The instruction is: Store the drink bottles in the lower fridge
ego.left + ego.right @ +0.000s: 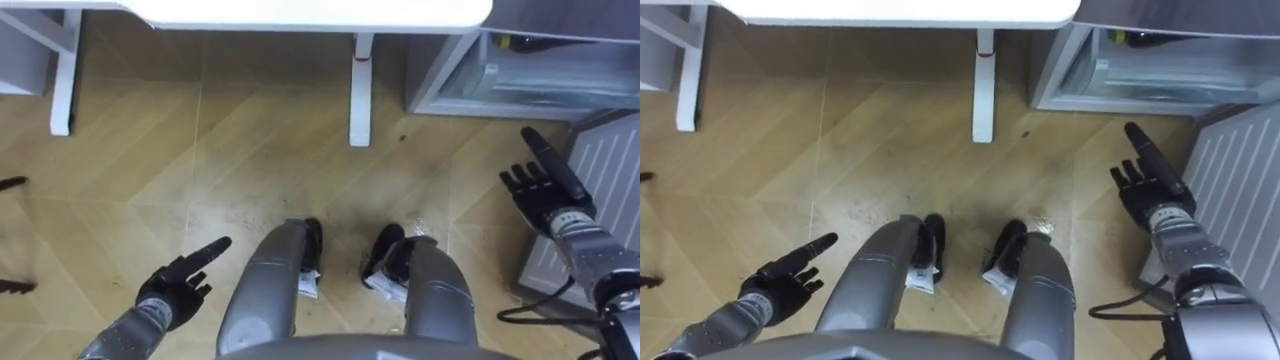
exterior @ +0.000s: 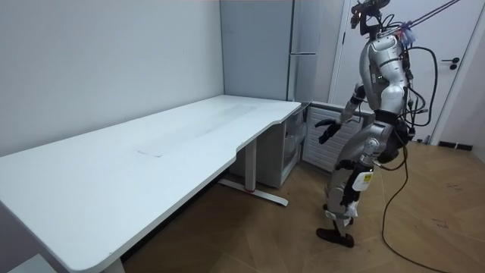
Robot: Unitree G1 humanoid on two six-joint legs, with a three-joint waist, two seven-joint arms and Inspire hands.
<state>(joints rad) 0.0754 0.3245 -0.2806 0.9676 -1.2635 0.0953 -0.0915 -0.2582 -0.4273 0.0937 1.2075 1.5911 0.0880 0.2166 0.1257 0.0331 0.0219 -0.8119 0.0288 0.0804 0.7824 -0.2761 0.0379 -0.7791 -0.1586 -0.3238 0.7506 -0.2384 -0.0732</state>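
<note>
My left hand [image 1: 180,285] hangs low at the lower left over the wooden floor, its fingers straight and holding nothing. At the right my right hand [image 1: 540,185] is raised with straight fingers, also holding nothing, just in front of the open lower fridge [image 1: 432,85]. The fridge compartment stands open at the upper right, and a pale shelf [image 1: 545,75] shows inside. A small dark and yellow item [image 1: 510,42] lies at the back of it; I cannot tell what it is. In the room view I stand at the right, in front of the table and the tall grey fridge [image 2: 303,45].
The white table [image 1: 300,12] runs along the top, with its white leg [image 1: 361,90] right ahead and another leg [image 1: 63,70] at the left. The fridge's ribbed grey door [image 1: 600,170] stands open close to my right hand. A closed room door [image 2: 462,68] is behind me.
</note>
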